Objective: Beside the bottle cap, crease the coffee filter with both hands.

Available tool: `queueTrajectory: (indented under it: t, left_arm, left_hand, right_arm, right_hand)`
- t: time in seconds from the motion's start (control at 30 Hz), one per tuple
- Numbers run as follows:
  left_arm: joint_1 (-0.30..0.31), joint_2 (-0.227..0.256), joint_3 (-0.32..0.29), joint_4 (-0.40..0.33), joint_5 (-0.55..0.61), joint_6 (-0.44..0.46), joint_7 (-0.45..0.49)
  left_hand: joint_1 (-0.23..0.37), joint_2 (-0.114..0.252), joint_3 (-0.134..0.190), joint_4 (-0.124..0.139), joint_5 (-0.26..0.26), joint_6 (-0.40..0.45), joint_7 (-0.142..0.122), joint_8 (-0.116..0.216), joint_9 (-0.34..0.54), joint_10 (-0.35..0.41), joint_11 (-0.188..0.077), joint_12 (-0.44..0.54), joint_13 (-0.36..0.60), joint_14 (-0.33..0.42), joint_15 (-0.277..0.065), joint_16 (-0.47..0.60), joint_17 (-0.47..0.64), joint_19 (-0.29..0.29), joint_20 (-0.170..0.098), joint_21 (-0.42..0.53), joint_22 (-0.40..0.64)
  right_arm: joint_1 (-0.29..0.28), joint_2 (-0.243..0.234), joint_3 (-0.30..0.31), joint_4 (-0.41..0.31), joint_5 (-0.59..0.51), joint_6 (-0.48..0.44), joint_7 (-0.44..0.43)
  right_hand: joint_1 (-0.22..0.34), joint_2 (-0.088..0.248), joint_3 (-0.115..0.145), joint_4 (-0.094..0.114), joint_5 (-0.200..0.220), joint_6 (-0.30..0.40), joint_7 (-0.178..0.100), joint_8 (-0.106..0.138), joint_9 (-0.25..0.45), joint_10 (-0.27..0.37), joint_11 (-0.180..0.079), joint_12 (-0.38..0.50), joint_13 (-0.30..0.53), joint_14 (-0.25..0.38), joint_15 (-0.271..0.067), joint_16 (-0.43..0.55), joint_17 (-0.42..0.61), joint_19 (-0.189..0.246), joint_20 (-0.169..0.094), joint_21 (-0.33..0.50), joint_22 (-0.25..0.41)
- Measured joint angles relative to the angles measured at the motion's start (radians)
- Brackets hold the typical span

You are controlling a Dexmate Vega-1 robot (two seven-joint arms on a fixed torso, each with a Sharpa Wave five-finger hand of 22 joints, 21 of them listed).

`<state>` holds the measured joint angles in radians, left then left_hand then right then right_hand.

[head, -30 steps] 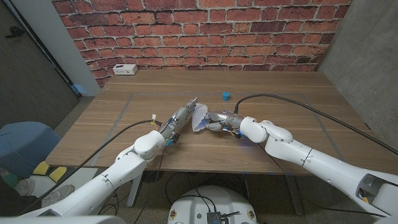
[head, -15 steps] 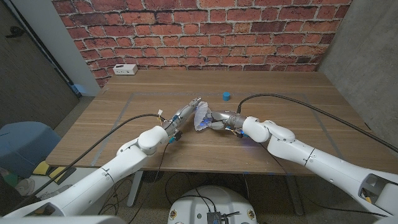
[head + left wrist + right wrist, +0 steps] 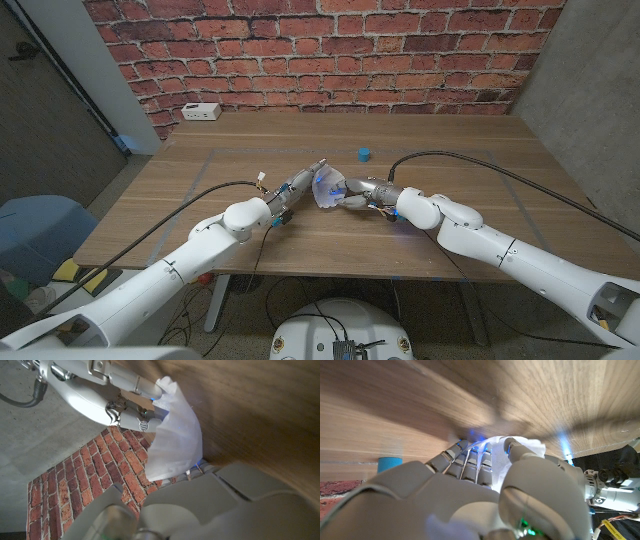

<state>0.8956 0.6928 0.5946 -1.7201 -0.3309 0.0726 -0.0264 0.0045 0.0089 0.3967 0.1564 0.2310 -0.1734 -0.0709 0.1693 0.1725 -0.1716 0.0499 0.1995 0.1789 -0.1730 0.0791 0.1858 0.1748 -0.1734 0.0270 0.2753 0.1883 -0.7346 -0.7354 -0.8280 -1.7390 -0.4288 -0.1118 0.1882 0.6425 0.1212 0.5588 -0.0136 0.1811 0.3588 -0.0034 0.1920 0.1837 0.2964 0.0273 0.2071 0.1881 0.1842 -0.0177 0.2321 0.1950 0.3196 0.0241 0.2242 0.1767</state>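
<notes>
Both hands moved slightly farther across the desk toward the blue cap. Coffee filter went with them, now more upright and bunched between left hand and right hand. Left forearm extended farther in.

Both arms reach in over the tabletop and meet near its middle. The left hand stretches forward with its fingers extended toward the right hand, touching the white coffee filter between them. The right hand's fingers lie straight and close together along the filter, its thumb pressing from the other side, pinching it.
</notes>
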Motion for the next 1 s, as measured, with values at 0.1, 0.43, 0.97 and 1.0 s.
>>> queueTrajectory:
  t: [0.1,0.43,0.97,1.0]
  left_arm:
    - [-0.016,0.008,0.011,-0.017,0.0,0.051,-0.005]
    - [-0.046,0.021,0.033,-0.041,0.0,0.141,-0.017]
    - [-0.076,0.03,0.071,-0.072,0.069,0.149,-0.007]
    - [-0.073,0.029,0.07,-0.073,0.069,0.149,-0.007]
  left_hand:
    - [0.0,0.0,-0.008,0.003,0.0,0.0,0.0,0.0,0.0,0.0,0.0,0.0,0.0,0.001,0.001,0.0,0.0,0.0,0.0,-0.001,0.0]
    - [-0.009,-0.009,-0.047,0.007,0.017,0.004,0.004,0.006,0.0,0.0,-0.056,0.001,0.0,0.001,-0.039,0.0,0.0,-0.001,-0.002,-0.001,0.006]
    - [0.014,0.014,-0.197,-0.006,0.066,0.12,0.084,0.038,0.002,0.455,-0.022,0.097,0.005,0.229,-0.069,0.033,-0.003,0.125,0.017,0.004,0.003]
    - [0.02,0.021,-0.205,-0.009,0.066,0.122,0.086,0.034,0.002,0.496,-0.012,0.102,0.005,0.273,-0.065,0.033,-0.003,0.164,0.022,0.013,0.001]
  right_arm:
    - [-0.015,-0.015,0.023,-0.022,0.014,0.008,-0.017]
    - [-0.055,-0.047,0.08,-0.058,0.051,0.031,-0.068]
    - [-0.076,-0.065,0.102,-0.052,0.089,0.096,-0.066]
    - [-0.076,-0.065,0.102,-0.052,0.09,0.098,-0.065]
  right_hand:
    - [-0.005,-0.005,-0.002,0.002,0.0,0.0,0.0,0.0,0.0,0.0,0.0,0.0,0.0,0.006,0.006,0.0,0.0,0.012,0.012,0.001,0.0]
    - [-0.019,-0.018,-0.012,0.004,0.0,0.0,0.0,0.0,0.0,0.0,0.011,0.0,0.0,0.015,0.015,-0.003,-0.005,0.035,0.04,-0.004,-0.001]
    - [-0.041,-0.003,-0.019,0.011,0.004,0.0,0.0,0.0,0.0,0.0,0.01,0.0,0.0,0.021,0.014,-0.003,-0.002,0.036,0.038,-0.004,-0.001]
    - [-0.042,-0.002,-0.019,0.011,0.004,0.0,0.0,0.0,0.0,0.0,0.01,0.0,0.0,0.022,0.014,-0.003,-0.002,0.036,0.038,-0.004,-0.001]
